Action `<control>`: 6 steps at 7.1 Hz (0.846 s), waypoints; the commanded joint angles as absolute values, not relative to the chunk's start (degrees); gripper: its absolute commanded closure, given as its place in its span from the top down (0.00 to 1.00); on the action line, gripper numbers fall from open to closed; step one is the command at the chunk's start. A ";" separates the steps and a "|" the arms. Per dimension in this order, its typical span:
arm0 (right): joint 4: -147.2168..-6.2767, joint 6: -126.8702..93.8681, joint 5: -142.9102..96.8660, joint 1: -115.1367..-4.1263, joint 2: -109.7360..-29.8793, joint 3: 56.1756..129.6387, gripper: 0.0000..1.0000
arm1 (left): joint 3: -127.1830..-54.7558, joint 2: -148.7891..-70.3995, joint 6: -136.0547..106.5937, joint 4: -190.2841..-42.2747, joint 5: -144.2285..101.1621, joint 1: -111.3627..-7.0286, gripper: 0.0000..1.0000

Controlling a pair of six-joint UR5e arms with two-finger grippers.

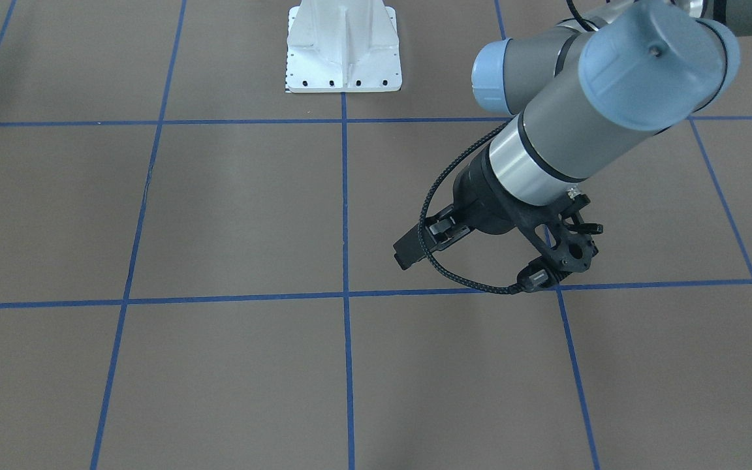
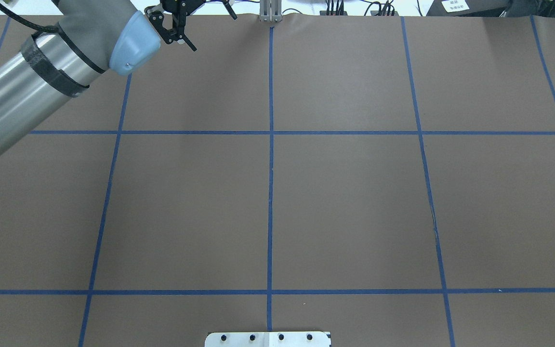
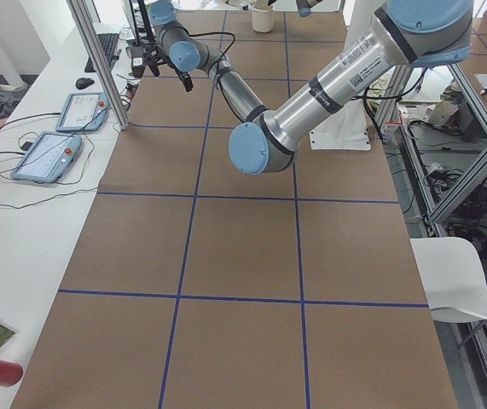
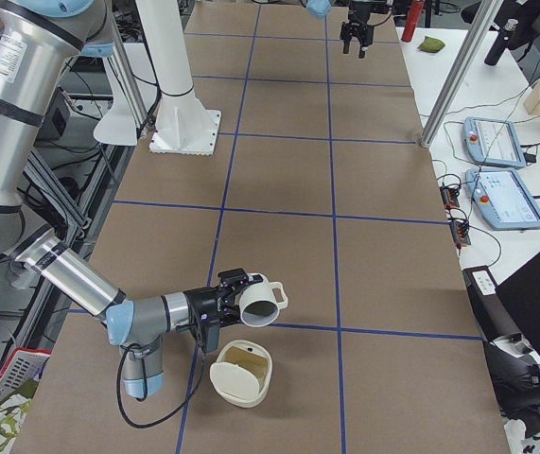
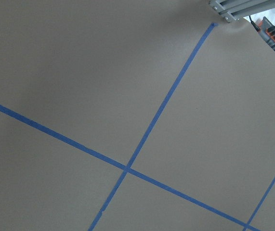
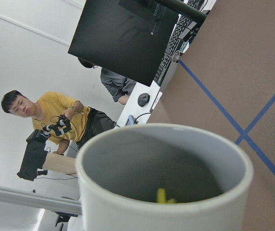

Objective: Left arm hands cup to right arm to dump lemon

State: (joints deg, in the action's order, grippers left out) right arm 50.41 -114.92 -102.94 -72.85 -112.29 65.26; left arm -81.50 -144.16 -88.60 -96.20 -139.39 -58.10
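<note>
1. the cup [image 4: 262, 301] is at the tip of the right tool [image 4: 235, 301], near the tabletop's [image 4: 279, 180] right end, about midway between the robot's edge and the operators' edge.
2. it lies tipped on its side, with the mouth turned toward the right end and the squared handle on the operators' side.
3. only the side view shows the right tool, so i cannot tell how firmly its fingers are clenched on the cup.
4. the right wrist view looks straight into the greyish inside of the cup [image 6: 142, 168]. a sliver of yellow, the lemon [image 6: 162, 196], shows low inside, just behind the rim.
5. a cream bowl [image 4: 241, 374] stands on the tabletop just beside the cup, on the right-end side, and the two do not touch.
6. the left tool [image 1: 407, 251] hangs over the tabletop's left half, near the operators' edge and well apart from the cup. its fingers look released and nothing is between them.
7. a person in a yellow shirt [image 6: 55, 120] stands beyond the operators' edge.
</note>
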 commanded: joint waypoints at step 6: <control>58.61 -144.36 -98.27 -75.06 -110.92 59.77 0.31 | -81.47 -144.49 -88.59 -96.06 -139.39 -58.62 1.00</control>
State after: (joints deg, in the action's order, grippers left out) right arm 56.25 -138.47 -99.05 -74.94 -111.19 60.05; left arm -81.40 -144.42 -88.59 -96.09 -139.39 -58.67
